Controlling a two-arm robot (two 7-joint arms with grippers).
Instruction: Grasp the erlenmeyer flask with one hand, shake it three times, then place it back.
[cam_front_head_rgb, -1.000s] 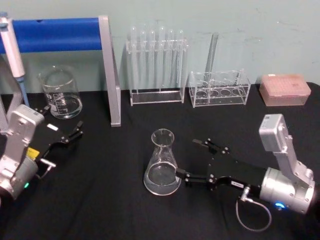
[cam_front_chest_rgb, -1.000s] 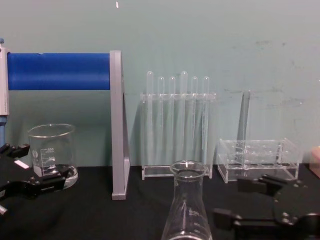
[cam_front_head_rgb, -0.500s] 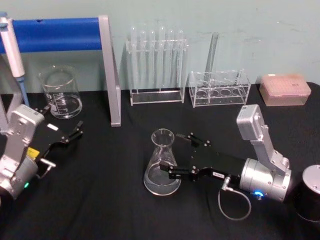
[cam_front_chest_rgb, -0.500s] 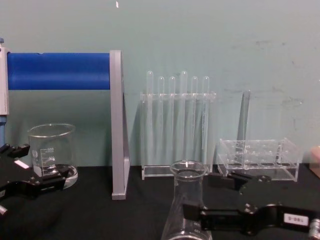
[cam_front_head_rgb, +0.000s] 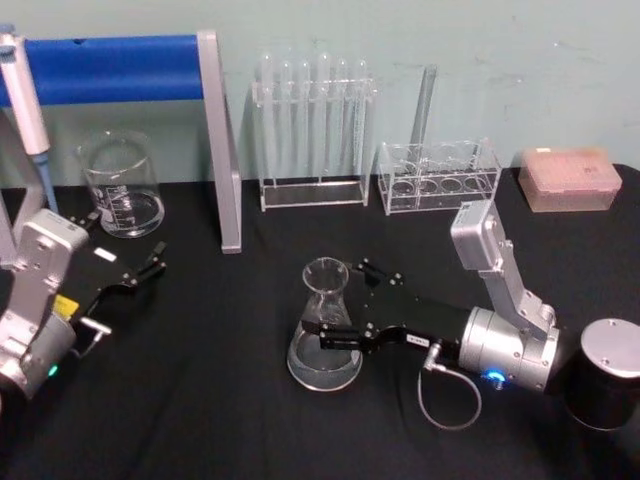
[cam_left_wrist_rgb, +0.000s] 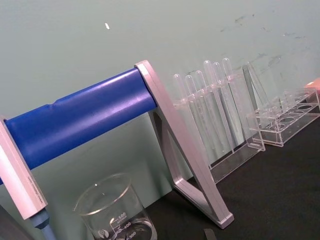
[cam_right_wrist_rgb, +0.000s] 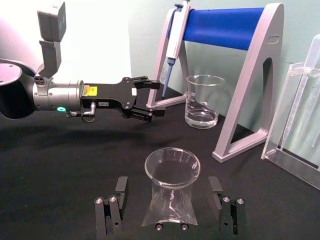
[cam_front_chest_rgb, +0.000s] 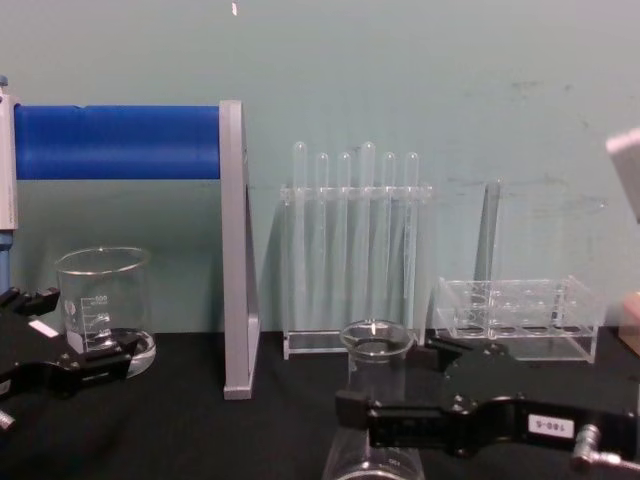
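Head view shows the erlenmeyer flask standing upright on the black table, near the middle and in front of the test tube rack, with its long axis vertical and its mouth up. The right gripper reaches to it from the robot's right side, low and about level with the table. Its two fingers are spread apart, one before the flask and one behind it. In the right wrist view the flask sits between the two fingers of this gripper, quite centred, and I see a gap on each side, so the glass seems not pressed yet. In the chest view one finger crosses the flask just under the narrow neck, where the cone begins. My judgement is that the next move is only to close straight across the vertical axis, and because the wall is sloped there, the flask may slip down if the grip is weak. The left gripper is parked well apart at the left side, near the beaker, its fingers also apart and holding nothing, so the right arm is clearly the nearer one.
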